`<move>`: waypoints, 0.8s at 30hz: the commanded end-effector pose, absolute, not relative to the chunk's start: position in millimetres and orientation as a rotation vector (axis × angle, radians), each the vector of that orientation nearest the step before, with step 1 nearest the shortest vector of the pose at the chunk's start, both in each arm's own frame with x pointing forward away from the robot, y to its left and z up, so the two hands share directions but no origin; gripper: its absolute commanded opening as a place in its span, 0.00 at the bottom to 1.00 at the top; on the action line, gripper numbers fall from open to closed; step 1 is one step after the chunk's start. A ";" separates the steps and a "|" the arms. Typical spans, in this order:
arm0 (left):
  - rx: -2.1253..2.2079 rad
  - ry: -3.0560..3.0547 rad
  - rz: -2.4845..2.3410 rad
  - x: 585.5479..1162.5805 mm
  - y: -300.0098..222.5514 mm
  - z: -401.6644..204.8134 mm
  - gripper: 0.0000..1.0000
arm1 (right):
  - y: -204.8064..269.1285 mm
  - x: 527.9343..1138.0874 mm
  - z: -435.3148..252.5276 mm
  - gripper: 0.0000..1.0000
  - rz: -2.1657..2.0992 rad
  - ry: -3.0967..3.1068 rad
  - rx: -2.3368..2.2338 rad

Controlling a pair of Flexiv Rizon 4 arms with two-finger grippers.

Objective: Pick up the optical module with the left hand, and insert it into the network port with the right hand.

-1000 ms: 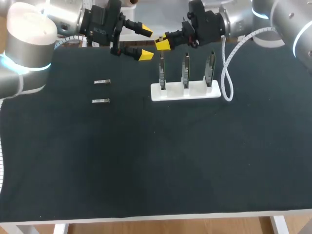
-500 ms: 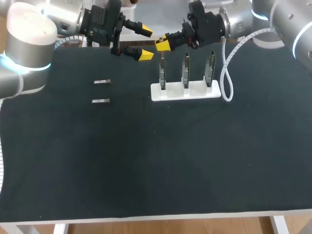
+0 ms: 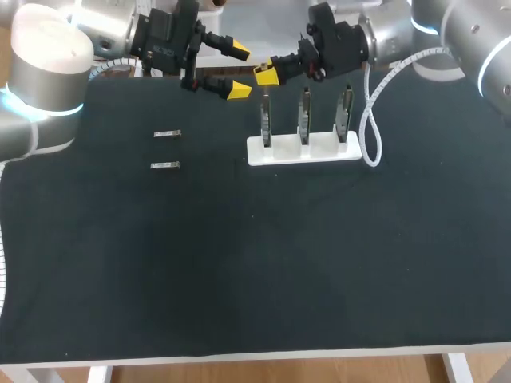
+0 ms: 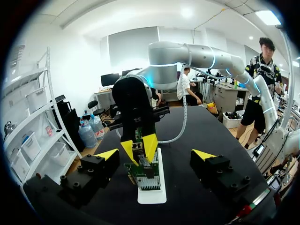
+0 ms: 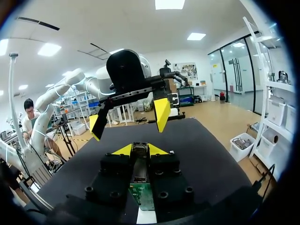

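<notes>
The black table (image 3: pixel 239 279) carries a white base (image 3: pixel 303 150). My left end effector (image 3: pixel 237 70) hangs just beside it, released, fingers spread wide. My right end effector (image 5: pixel 139 150) is clenched on the optical module (image 5: pixel 139 165) at the base's leftmost board (image 3: pixel 264 120). Two spare modules (image 3: pixel 167 134) (image 3: pixel 164 165) lie well apart from both.

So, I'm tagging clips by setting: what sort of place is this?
Likely a robotics lab bench: left arm and right arm over a black table, a white holder of upright circuit boards, and two small optical modules laid out.
</notes>
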State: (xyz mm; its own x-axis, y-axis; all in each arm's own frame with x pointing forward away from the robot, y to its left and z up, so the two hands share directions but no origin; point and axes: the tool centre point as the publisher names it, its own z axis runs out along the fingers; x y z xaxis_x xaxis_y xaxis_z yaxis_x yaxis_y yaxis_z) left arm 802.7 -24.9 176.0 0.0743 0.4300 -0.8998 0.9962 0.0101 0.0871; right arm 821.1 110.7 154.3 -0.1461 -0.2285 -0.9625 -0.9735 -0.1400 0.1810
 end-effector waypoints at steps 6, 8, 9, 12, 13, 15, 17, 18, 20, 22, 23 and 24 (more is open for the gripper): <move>1.545 1.473 -0.883 804.3 -25.0 176.0 1.00 | 112.0 831.0 145.4 0.00 1.466 1.360 -1.489; 1.545 1.473 -0.883 804.3 -25.0 176.0 1.00 | 112.5 830.4 143.6 0.00 1.470 1.364 -1.488; 1.545 1.473 -0.883 804.3 -25.0 176.0 1.00 | 112.7 830.1 143.1 0.00 1.471 1.364 -1.488; 1.545 1.473 -0.883 804.3 -25.0 176.0 1.00 | 113.2 829.7 142.1 0.00 1.476 1.368 -1.491; 1.545 1.473 -0.883 804.3 -25.0 176.0 1.00 | 113.3 829.7 142.1 0.00 1.475 1.369 -1.493; 1.545 1.473 -0.883 804.3 -25.0 176.0 1.00 | 113.1 830.1 145.7 0.00 1.467 1.364 -1.499; 1.545 1.473 -0.883 804.3 -25.0 176.0 1.00 | 112.9 830.7 148.4 0.00 1.461 1.361 -1.507; 1.545 1.473 -0.883 804.3 -25.0 176.0 1.00 | 112.7 831.0 149.2 0.00 1.455 1.360 -1.513; 1.545 1.473 -0.883 804.3 -25.0 176.0 1.00 | 112.6 831.1 150.6 0.00 1.453 1.359 -1.517; 1.545 1.473 -0.883 804.3 -25.0 176.0 1.00 | 112.5 831.1 151.2 0.00 1.452 1.358 -1.518; 1.545 1.473 -0.883 804.3 -25.0 176.0 1.00 | 112.5 831.1 151.2 0.00 1.451 1.358 -1.520; 1.545 1.473 -0.883 804.3 -25.0 176.0 1.00 | 112.5 831.0 151.4 0.00 1.451 1.358 -1.520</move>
State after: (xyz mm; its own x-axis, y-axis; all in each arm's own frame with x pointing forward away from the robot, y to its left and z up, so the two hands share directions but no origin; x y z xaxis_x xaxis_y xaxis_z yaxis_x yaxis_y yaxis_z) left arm 802.7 -24.9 176.0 0.0743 0.4300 -0.8998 0.9961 0.0101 0.0871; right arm 822.1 111.4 153.3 -0.1374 -0.2461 -0.9595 -0.9750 -0.1369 0.1747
